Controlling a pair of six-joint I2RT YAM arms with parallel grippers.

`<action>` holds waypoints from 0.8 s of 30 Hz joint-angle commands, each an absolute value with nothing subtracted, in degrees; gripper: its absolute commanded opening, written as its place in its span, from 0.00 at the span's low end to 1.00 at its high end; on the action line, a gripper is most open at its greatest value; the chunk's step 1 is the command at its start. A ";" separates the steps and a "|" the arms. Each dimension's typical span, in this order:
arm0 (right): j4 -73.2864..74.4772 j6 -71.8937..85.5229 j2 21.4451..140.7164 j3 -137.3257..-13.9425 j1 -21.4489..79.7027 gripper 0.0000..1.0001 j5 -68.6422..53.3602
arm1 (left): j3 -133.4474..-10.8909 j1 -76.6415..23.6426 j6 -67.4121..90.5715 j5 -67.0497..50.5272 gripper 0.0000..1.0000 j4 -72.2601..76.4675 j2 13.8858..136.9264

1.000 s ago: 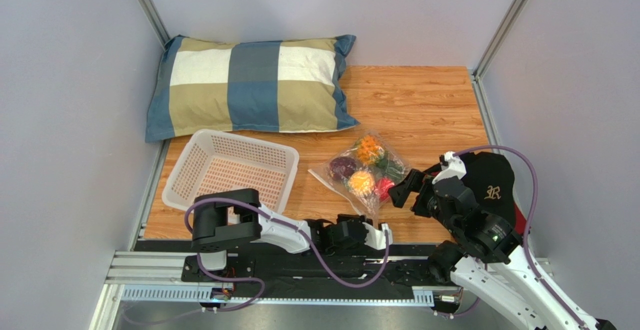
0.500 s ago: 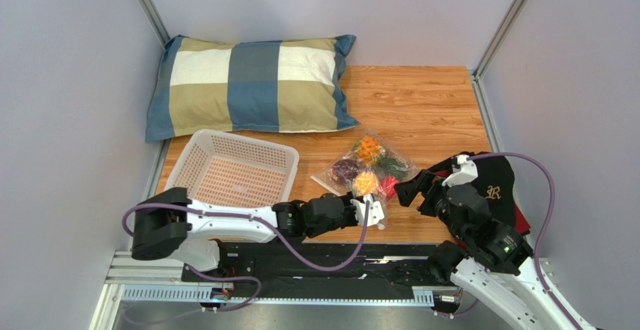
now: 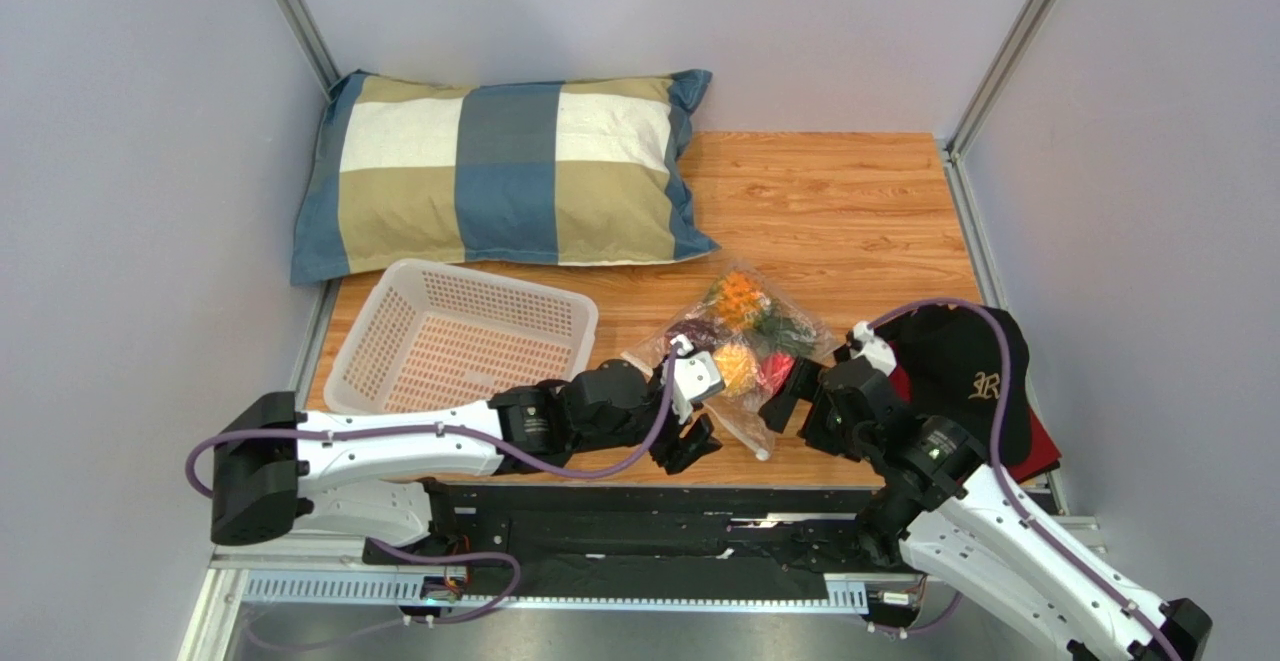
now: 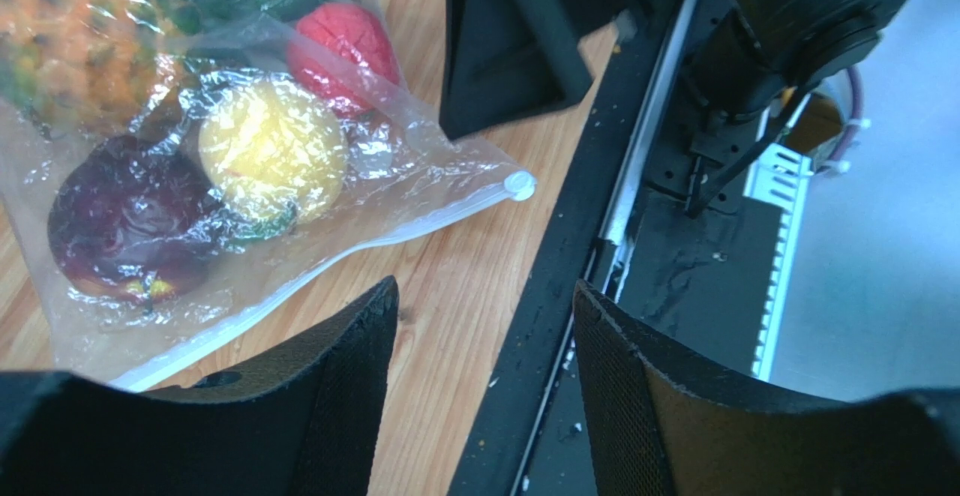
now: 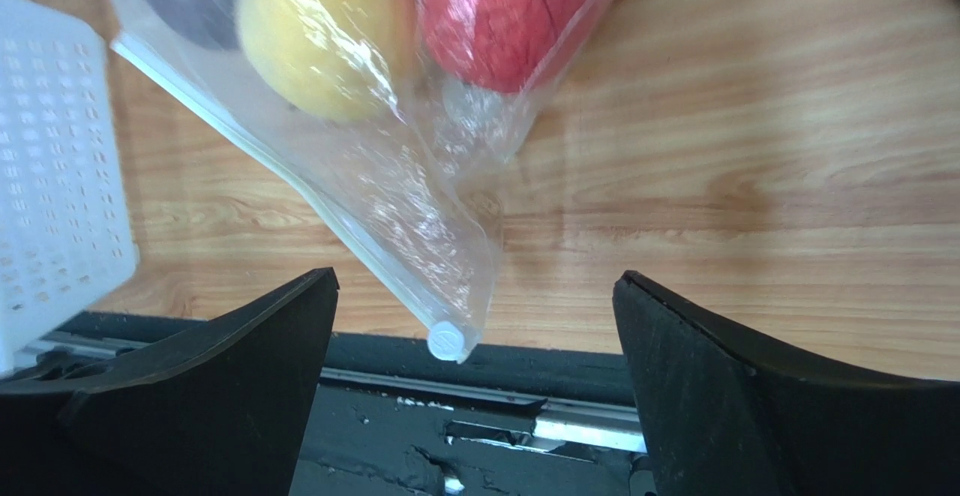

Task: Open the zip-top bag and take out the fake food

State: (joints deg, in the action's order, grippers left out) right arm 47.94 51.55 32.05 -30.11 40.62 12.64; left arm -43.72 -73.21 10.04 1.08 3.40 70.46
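Observation:
The zip-top bag lies flat on the wooden table, and its white zip strip runs along the near edge. Inside it the fake food shows: a purple piece, a yellow fruit, a red berry and an orange piece. My left gripper hovers open over the near zip edge with nothing between its fingers. My right gripper stands open at the bag's near right corner, and the strip's round end lies between its spread fingers, untouched.
A white perforated basket stands left of the bag. A checked pillow lies at the back. A black cap sits at the right edge. The black base rail runs just below the table's near edge.
My left arm rose at the bag's zip edge and its jaws opened. My right gripper moved left and down toward the bag's corner, still open.

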 commanded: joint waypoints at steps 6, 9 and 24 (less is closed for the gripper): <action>27.00 57.57 32.69 -16.89 40.52 0.87 3.51 | -41.31 -73.30 7.83 -5.19 0.59 3.52 60.74; 20.40 58.01 34.36 -14.77 40.34 0.81 4.91 | -40.78 -73.30 4.75 -5.28 0.69 3.16 59.59; 27.15 52.47 46.05 -31.26 36.83 0.00 -1.66 | -44.00 -73.39 -25.20 -3.06 0.80 12.78 69.34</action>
State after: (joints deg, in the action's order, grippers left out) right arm 23.79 55.35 45.74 -23.00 37.04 2.33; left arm -36.58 -73.36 -13.61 -0.34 12.69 65.69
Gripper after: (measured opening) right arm 0.008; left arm 0.798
